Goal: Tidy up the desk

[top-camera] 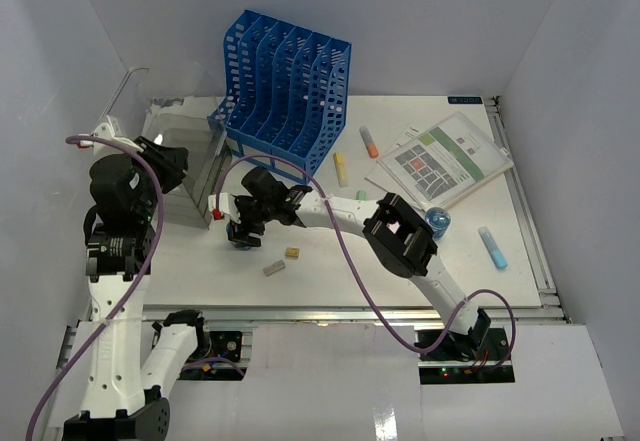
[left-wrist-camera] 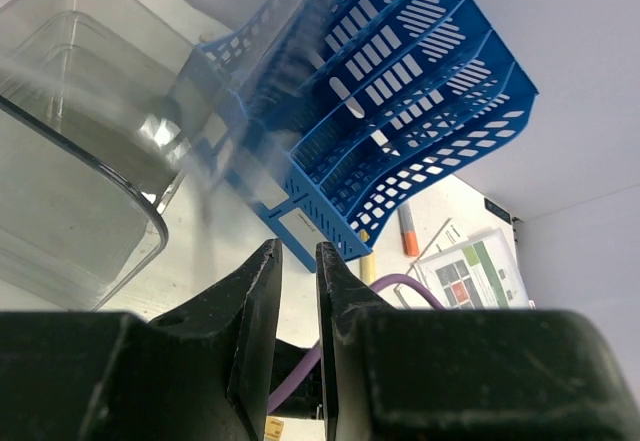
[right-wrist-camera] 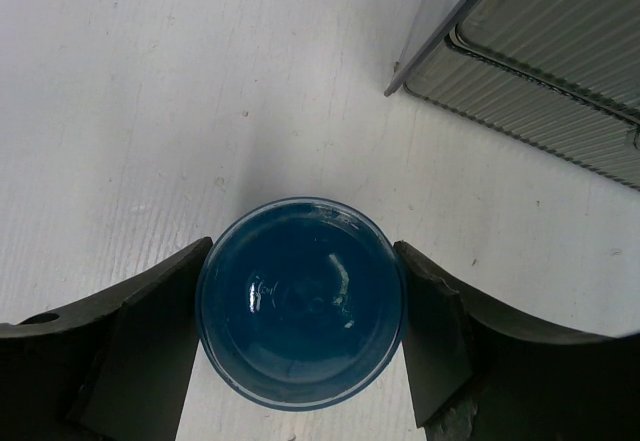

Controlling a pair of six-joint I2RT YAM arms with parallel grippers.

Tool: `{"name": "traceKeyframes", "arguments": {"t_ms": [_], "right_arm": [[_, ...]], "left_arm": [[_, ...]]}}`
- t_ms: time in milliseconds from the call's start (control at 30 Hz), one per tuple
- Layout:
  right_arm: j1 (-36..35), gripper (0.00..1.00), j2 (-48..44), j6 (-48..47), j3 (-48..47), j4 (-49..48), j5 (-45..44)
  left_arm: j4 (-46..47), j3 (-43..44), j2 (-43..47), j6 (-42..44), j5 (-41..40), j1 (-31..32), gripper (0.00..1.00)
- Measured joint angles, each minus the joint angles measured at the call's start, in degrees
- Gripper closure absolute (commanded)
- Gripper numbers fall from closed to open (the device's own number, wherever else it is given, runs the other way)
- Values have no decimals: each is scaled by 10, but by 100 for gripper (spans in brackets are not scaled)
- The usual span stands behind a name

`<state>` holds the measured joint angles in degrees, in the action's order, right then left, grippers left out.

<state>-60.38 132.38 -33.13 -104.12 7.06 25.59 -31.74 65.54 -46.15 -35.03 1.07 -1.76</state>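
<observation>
The white desk (top-camera: 330,276) holds scattered stationery. My right gripper (top-camera: 243,229) reaches far left across it, beside a clear plastic container (top-camera: 190,176). In the right wrist view the gripper (right-wrist-camera: 300,301) has a finger pressed on each side of a round dark-blue cup (right-wrist-camera: 300,296) standing on the desk (right-wrist-camera: 150,81); the top view hides the cup. My left gripper (top-camera: 168,161) is at the container's near wall. In the left wrist view its jaws (left-wrist-camera: 297,251) stand a thin gap apart, seemingly on the clear wall, with the container (left-wrist-camera: 70,161) blurred at the left.
A blue file rack (top-camera: 285,81) stands at the back, also in the left wrist view (left-wrist-camera: 400,111). Yellow (top-camera: 341,168), orange (top-camera: 370,141) and light-blue (top-camera: 492,247) markers, a booklet (top-camera: 440,158), a blue round thing (top-camera: 437,219) and small erasers (top-camera: 292,252) lie about.
</observation>
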Motion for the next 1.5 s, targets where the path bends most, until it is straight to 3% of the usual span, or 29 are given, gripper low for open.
{"name": "traceKeyframes", "arguments": {"t_ms": [133,433,567,700,967,1133,1400,1500], "right_arm": [[0,83,0,5,0,-1,0],[0,89,0,36,0,-17,-4],[5,92,0,52,1,-18,-3],[18,92,-5,76,12,-27,4],[67,92,-40,124,64,-55,27],[72,92,-40,132,65,-59,26],[64,79,-40,129,65,-60,12],[63,43,-40,122,69,-62,7]], "left_arm": [[1,0,12,0,6,0,70],[0,0,22,0,7,0,69],[1,-3,22,2,27,0,58],[6,-18,9,17,67,0,33],[10,-23,-60,66,116,0,27],[13,-31,-54,95,132,0,25],[24,-42,-38,112,163,0,24],[18,-33,-38,117,173,0,22]]}}
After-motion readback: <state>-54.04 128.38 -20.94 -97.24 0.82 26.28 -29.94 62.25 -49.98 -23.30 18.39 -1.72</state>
